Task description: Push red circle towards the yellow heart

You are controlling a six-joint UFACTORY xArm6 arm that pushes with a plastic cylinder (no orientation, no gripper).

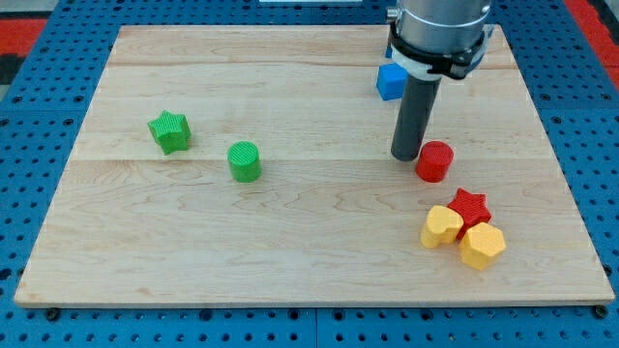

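You see my tip [404,157] just left of the red circle [434,161]; there is no pincer, only the rod. The yellow heart [442,227] lies below the circle, beside a red star [470,206] and a yellow hexagon [482,246].

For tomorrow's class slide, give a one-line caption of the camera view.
My tip rests just left of the red circle, with the yellow heart below it.

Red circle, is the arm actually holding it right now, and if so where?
Nothing is held. My tip is a bare rod that cannot grip; it stands just to the view's left of the red circle, close to or touching its side.
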